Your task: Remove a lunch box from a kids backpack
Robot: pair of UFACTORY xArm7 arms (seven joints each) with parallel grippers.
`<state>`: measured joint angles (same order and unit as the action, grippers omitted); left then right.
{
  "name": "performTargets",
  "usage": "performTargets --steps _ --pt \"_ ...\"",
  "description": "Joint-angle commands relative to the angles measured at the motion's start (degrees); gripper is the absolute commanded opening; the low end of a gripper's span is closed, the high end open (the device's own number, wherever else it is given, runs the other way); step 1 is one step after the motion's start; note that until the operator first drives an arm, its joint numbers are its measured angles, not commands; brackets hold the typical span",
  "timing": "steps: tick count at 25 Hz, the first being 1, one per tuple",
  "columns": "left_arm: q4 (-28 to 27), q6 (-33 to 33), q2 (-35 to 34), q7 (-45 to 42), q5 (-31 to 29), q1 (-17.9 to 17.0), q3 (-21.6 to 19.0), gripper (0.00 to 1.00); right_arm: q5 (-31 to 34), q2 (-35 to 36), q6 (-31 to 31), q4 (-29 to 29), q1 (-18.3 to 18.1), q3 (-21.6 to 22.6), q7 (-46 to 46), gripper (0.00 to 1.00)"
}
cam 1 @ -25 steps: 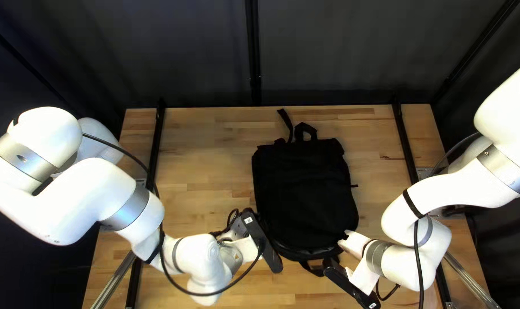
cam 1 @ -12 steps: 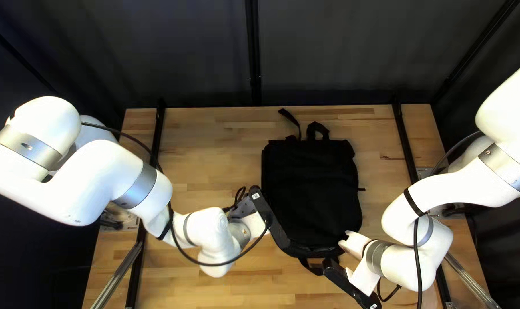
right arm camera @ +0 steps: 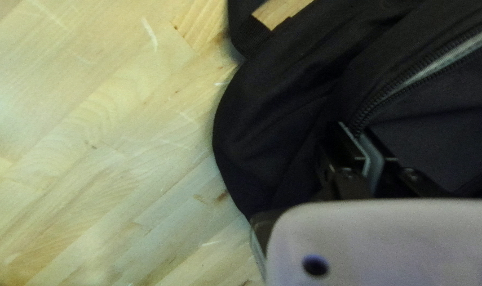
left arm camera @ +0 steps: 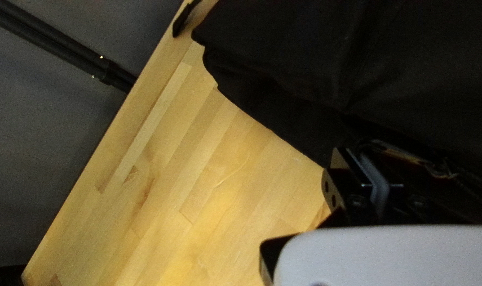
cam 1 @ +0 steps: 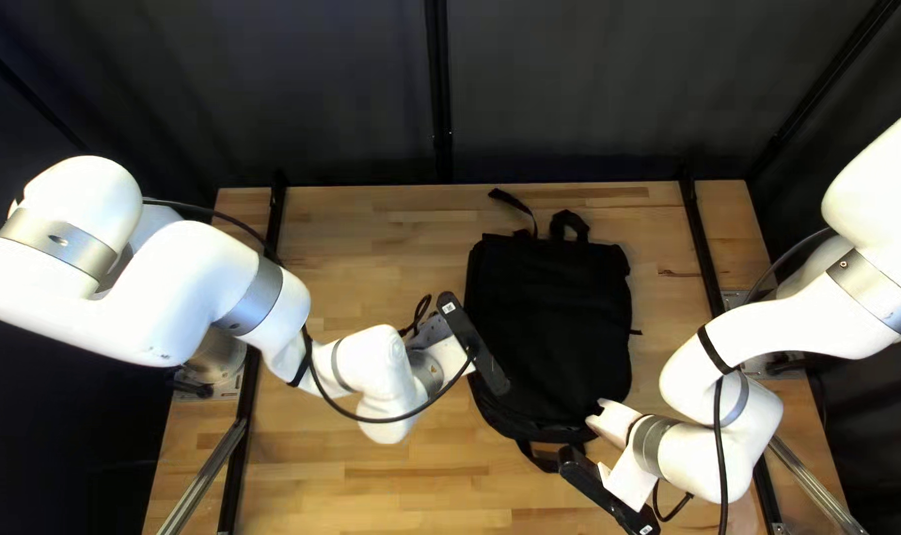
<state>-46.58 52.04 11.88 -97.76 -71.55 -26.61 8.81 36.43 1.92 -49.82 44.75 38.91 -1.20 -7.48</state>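
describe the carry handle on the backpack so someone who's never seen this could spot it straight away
On the wooden table lies a black backpack. Look at its end nearest the dark curtain for the short carry handle. It is arched into a loop, unlike the loose strap beside it, which trails off to a free end.

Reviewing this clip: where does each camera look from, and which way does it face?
Top left view: above the table's near edge, slanting down toward the far edge; both arms reach in around the backpack.
Left wrist view: looks along the left gripper, showing it, toward backpack, tabletop and curtain.
Right wrist view: looks along the right gripper, showing it, toward a backpack zipper.
All share backpack and table.
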Motion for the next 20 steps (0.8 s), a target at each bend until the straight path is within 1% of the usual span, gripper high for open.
performTargets --steps 1,6,13,14,15,16,19,20 --pt "-0.14 -1.31 -0.27 0.49 -0.78 1.13 0.95 0.0 -0.45 -0.47 -0.59 -0.13 0.14 0.15 0.41 0.0" --pt "0.88 -2.59 -0.72 -0.29 -1.78 2.04 1.79 0.0 -0.84 -0.68 -1.2 -0.08 0.24 0.26 0.64 0.0" --pt "3.22 -4.1 -1.72 -5.18 -4.44 3.09 3.1 0.0 -0.64 -1.21 -1.04 -0.19 -0.08 -0.06 1.68 0.0" --pt "3.38 -4.04 -1.91 -5.41 -4.36 3.06 3.08 0.41 -0.53 -1.33 -1.12 -0.22 -0.08 -0.06 1.71 0.0" --pt "4.03 -3.57 -2.74 -5.63 -3.9 2.75 2.84 0.91 -0.34 -1.65 -1.25 -0.33 -0.13 -0.11 1.92 0.0" --pt "4.5 -3.01 -3.45 -5.66 -3.46 2.41 2.54 1.0 -0.25 -1.75 -1.28 -0.37 -0.15 -0.13 1.99 0.0" --pt "5.72 0.34 -6.64 -3.27 -0.42 0.4 0.66 1.0 0.36 -2.28 -1.14 -0.61 -0.53 -0.51 2.82 0.0" --pt "5.95 3.11 -8.74 -1.05 2.58 -1.34 -1.03 1.0 0.7 -2.26 -0.9 -0.54 -0.77 -0.76 3.26 0.0"
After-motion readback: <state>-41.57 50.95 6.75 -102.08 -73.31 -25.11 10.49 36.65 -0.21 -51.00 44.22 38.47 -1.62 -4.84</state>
